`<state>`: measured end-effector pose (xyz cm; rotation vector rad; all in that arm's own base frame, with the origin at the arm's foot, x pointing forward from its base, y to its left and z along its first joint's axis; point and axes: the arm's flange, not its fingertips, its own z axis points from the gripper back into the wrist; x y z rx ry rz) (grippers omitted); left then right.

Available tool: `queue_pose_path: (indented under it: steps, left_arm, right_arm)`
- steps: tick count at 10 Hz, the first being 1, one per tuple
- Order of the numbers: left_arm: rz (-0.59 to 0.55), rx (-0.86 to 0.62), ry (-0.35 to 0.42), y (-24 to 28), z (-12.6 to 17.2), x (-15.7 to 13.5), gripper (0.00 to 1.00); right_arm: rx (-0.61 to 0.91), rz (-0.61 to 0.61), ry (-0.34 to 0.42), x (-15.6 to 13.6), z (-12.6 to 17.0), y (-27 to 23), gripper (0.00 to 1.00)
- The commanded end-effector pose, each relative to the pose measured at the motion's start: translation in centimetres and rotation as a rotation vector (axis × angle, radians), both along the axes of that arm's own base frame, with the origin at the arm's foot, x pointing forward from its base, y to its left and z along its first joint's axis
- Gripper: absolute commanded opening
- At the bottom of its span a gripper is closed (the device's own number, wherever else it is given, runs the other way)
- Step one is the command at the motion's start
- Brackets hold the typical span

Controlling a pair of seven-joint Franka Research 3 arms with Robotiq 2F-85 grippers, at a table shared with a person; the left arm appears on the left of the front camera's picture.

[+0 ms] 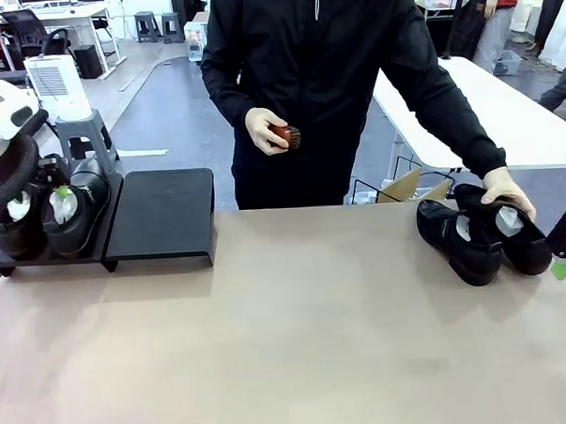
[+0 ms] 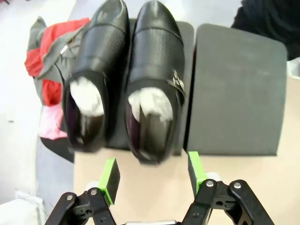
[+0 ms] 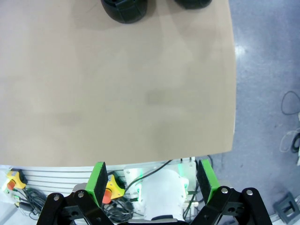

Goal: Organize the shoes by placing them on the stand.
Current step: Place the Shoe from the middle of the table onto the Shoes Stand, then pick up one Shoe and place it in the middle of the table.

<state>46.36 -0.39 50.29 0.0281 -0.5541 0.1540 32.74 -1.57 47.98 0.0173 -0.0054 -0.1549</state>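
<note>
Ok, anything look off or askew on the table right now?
Nothing spilled or damaged. Two shoes sit parallel on the left platform, heels seemingly just past its front edge. The other pair stands on the table, one under the person's hand.

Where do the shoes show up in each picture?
Front: the stand pair far left, the table pair far right.
Left wrist: the stand pair, upper middle.
Right wrist: the table pair's ends, top edge.
Shared landmark: the tan table.

Two shoes on stand
</note>
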Motion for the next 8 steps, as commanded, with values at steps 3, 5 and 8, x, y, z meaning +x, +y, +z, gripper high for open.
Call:
queue_pose_path:
  steps: [3,5,8]
  left_arm:
    - [0.000,0.000,0.000,0.0,0.0,0.0,0.76]
    - [0.000,0.000,0.000,0.0,0.0,0.0,0.76]
    - [0.005,-0.023,0.009,0.0,-0.4,-0.1,0.76]
  right_arm:
    - [-0.001,0.000,-0.005,0.1,0.0,0.0,1.00]
    - [-0.001,0.000,-0.005,0.1,0.0,0.0,1.00]
    - [-0.001,0.000,-0.005,0.1,0.0,0.0,1.00]
